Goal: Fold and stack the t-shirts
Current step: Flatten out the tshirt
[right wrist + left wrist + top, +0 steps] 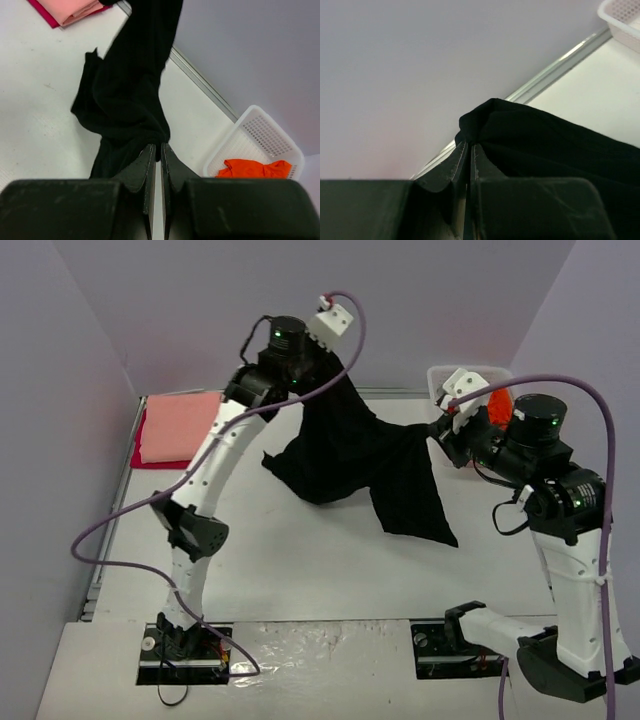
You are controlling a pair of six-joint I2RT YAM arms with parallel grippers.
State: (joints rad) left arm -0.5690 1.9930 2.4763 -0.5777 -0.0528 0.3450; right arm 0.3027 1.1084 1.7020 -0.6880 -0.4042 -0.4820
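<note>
The large black t-shirt [350, 455] hangs above the table between both arms, its lower part drooping onto the table. My left gripper [300, 375] is raised at the back and shut on one edge of the black t-shirt [545, 145]. My right gripper [440, 428] is shut on another edge of the black t-shirt [130, 95]. The salmon-pink t-shirt [180, 427] lies folded on the red t-shirt [137, 452] at the far left; both also show in the right wrist view [70, 10]. The bright orange t-shirt [252, 169] lies in the basket.
A white plastic mesh basket [470, 375] stands at the back right corner, also in the right wrist view [260, 127] and the left wrist view [622, 20]. Purple walls close the back and both sides.
</note>
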